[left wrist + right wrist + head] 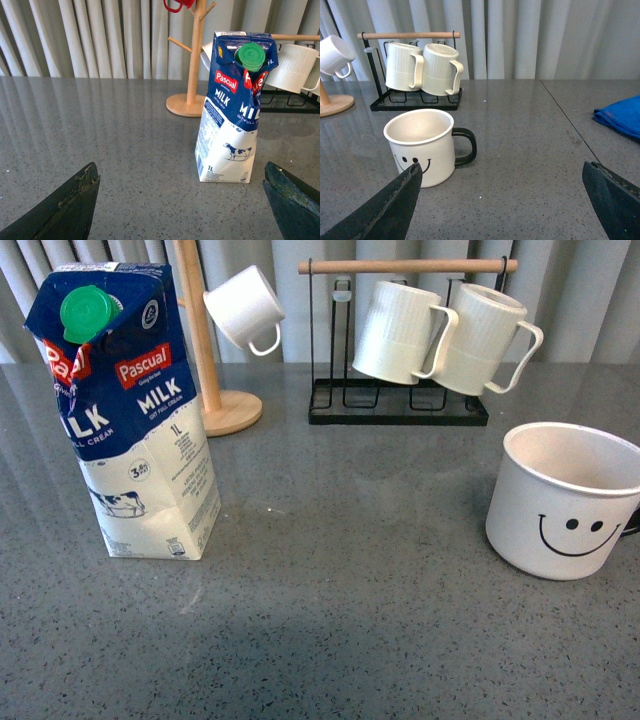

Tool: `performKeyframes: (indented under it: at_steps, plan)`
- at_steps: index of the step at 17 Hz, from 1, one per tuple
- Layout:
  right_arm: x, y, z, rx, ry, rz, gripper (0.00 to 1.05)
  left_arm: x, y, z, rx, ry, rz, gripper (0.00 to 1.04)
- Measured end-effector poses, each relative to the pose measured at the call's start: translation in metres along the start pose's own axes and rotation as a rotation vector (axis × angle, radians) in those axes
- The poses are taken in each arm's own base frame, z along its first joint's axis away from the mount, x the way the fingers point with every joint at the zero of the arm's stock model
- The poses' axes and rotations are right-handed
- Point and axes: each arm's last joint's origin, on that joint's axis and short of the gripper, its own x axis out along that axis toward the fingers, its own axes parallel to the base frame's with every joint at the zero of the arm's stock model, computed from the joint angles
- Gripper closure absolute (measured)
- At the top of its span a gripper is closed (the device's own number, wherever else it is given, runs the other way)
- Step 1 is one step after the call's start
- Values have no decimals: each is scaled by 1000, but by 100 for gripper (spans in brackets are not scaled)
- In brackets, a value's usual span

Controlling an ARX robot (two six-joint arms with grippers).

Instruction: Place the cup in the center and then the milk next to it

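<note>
White enamel, with a plain white rim and a black smiley face, the cup [565, 502] is standing upright on the right side of the grey table [340, 630], its mouth open upward and its black handle pointing away to the right, partly cut off by the edge of the front view. The right gripper [501, 169] is hovering low in front of this cup, its two dark fingers spread wide apart and gripping nothing; the cup is sitting beyond the fingertips, nearer one finger than the other, and whether that tip is touching it cannot be told. Well apart from the cup, on the left side of the table, the milk [130, 420] is standing upright, its green cap at the top and its cow drawing facing forward. The left gripper [181, 170] is likewise holding its fingers wide apart, clear of the carton. Behind the milk, a wooden mug tree [200, 340] is carrying a small white cup [245, 308]. Behind the table's middle, a black rack [400, 405] is holding two ribbed cream mugs [400, 330]. A blue cloth [620, 117] is lying further right.
</note>
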Motion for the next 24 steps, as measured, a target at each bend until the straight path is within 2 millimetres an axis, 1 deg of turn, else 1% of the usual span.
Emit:
performKeyframes:
  at_steps: [24]
  plan:
    - [0,0,0,0,0,0,7,0,0,0,0,0,0,7]
